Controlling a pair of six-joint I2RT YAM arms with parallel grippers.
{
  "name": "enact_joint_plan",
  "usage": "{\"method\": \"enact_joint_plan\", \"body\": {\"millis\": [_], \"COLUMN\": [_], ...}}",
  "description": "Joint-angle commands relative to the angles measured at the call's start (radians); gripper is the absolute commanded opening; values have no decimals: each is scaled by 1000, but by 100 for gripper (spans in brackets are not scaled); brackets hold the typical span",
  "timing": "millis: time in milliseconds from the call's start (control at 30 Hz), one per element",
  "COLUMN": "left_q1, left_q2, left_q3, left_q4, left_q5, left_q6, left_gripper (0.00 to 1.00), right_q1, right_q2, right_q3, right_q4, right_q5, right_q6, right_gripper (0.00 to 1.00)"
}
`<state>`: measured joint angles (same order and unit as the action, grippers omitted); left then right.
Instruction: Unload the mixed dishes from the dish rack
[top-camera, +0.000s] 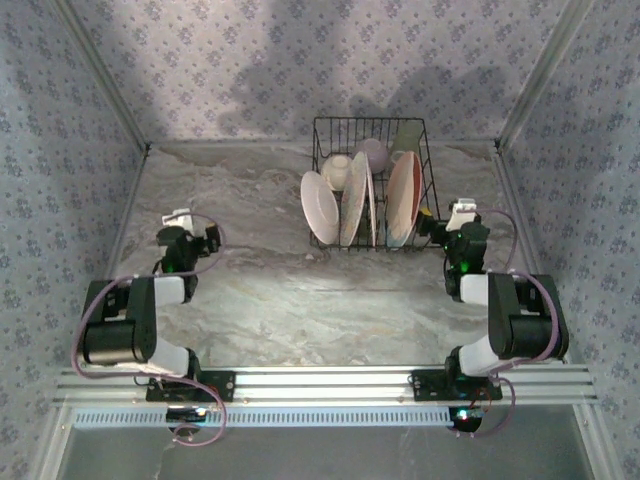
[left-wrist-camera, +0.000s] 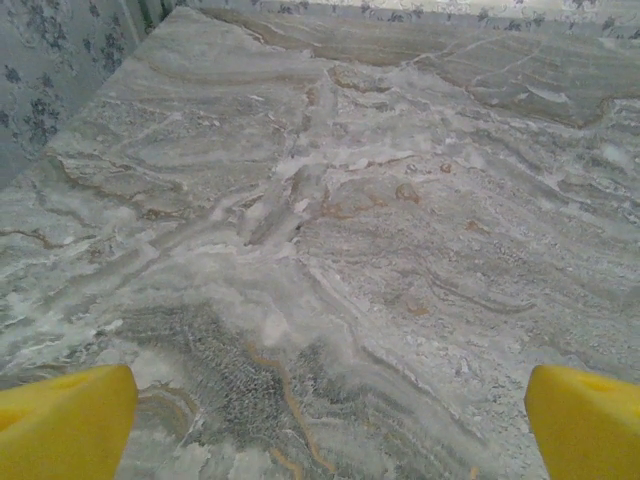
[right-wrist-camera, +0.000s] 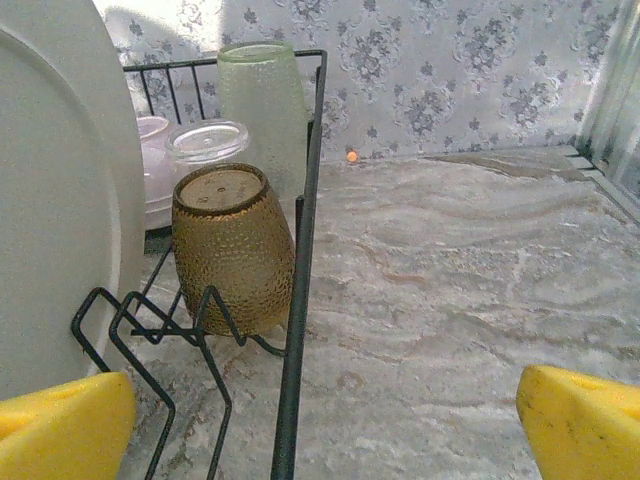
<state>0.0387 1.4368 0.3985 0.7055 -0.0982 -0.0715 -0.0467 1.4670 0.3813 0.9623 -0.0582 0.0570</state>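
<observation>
Dish rack (top-camera: 368, 120), black wire, far centre of tabletop (top-camera: 260, 290), loaded: plates (top-camera: 319, 205) on edge, amber tumbler (right-wrist-camera: 232, 250) inverted by right wall. Right pincer (top-camera: 460, 210) spread, just beside rack's near right corner; left pincer (top-camera: 182, 217) spread over bare marble, well apart. Risk: a finger snagging the wire would drag the rack and topple the plates.

2 black-and-white arms (top-camera: 130, 320) — lilac cables (top-camera: 100, 372) looped, green lights (top-camera: 463, 266); left gripper (left-wrist-camera: 330, 415) and right gripper (right-wrist-camera: 325, 415) yellow-padded.
</observation>
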Motion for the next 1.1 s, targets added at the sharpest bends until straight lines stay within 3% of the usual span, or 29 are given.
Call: {"method": "enact_joint_plan", "body": {"millis": [0, 300, 500, 533, 600, 733, 900, 1067], "left_q1": [4, 2, -3, -4, -3, -3, -4, -29], "left_q2": [-113, -319, -339, -337, -345, -353, -332, -376], "left_q3": [67, 176, 361, 383, 412, 482, 589, 596], "left_q4": [-178, -483, -814, -858, -907, -998, -1131, -1108], "left_q5": [-32, -134, -136, -146, -141, -13, 222, 546], "left_q6": [5, -99, -271, -294, -335, -379, -360, -380], "left_gripper": [99, 99, 99, 99, 99, 99, 99, 99], "right_q1": [-29, -49, -84, -104, -184, -259, -254, -162], "right_q2": [-107, -384, -515, -523, -532, -558, -586, -635], "right_q3": [-39, -5, 107, 124, 164, 220, 343, 471], "right_q4": [-185, -363, -660, -717, -793, -861, -1062, -1286], "right_q5": [69, 205, 295, 294, 179, 51, 94, 125], "right_q6": [10, 136, 441, 497, 564, 634, 637, 534], "right_gripper": [100, 100, 100, 100, 100, 100, 100, 100]}}
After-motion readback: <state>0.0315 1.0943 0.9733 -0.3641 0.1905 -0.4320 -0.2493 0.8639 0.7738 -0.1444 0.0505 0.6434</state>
